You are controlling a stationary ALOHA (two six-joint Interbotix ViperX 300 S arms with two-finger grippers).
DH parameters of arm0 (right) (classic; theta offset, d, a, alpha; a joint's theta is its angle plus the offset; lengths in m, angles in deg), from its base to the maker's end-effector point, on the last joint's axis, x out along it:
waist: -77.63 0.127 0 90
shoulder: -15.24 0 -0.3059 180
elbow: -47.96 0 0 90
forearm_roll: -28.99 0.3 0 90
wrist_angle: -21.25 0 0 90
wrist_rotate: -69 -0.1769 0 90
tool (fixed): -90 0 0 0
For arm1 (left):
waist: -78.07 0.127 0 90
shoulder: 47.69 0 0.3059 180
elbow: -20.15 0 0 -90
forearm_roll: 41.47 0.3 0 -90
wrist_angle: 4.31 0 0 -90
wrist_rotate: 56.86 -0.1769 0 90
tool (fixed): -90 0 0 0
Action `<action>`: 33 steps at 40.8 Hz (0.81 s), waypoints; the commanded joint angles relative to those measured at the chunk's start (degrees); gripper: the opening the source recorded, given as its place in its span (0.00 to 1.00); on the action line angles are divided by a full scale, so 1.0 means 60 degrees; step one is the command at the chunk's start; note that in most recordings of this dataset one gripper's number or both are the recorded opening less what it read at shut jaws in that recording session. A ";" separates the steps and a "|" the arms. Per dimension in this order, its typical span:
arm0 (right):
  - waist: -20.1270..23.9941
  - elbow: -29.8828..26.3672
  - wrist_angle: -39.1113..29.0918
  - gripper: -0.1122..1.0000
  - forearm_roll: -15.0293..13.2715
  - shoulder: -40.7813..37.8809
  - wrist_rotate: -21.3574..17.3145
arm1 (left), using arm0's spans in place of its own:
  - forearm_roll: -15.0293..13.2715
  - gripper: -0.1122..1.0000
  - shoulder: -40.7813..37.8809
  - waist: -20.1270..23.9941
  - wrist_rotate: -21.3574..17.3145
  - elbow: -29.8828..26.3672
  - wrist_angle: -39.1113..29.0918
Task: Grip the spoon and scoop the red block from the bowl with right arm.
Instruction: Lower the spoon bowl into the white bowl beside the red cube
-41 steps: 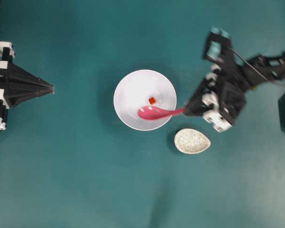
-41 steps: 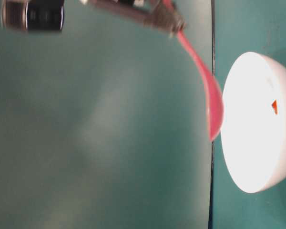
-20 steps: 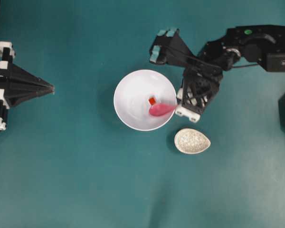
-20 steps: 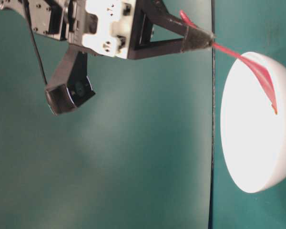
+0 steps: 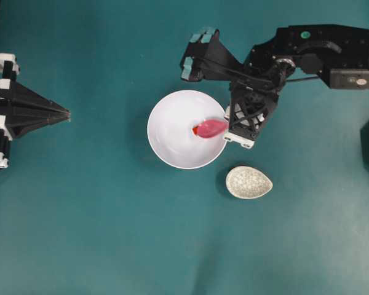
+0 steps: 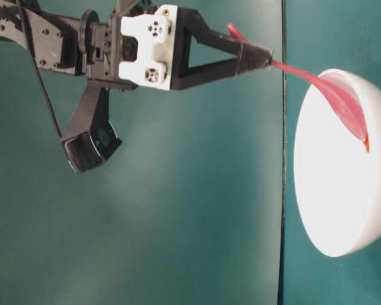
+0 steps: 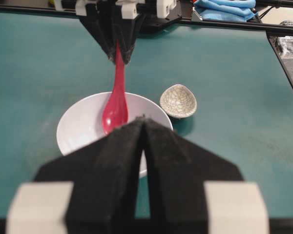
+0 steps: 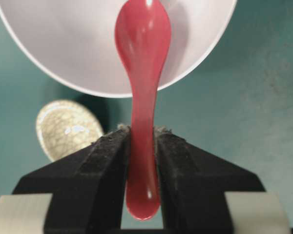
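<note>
Pink and shiny, the spoon [image 8: 142, 97] is squeezed by its handle between the two black fingers [image 8: 105, 161] of the right gripper [image 8: 141, 141]. So the grabbing part is done. From the fingers, the spoon reaches out and down into the big white bowl [image 5: 166, 144]. Its round end sits deep inside. The tiny red block [image 5: 195, 130] is right at the far tip of the spoon, the end away from the fingers. It looks like it touches the tip, but I cannot tell if it is inside the spoon yet. The scooping looks like it is just starting. The block must get onto the spoon and be lifted out. The left gripper [image 7: 142, 127] waits far off, its fingers pressed together on nothing.
</note>
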 commanded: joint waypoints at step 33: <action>0.0088 -0.1172 -0.0776 0.30 -0.0044 -0.0835 0.0381 | 0.0015 0.10 -0.0015 -0.0015 -0.0029 -0.0264 0.0117</action>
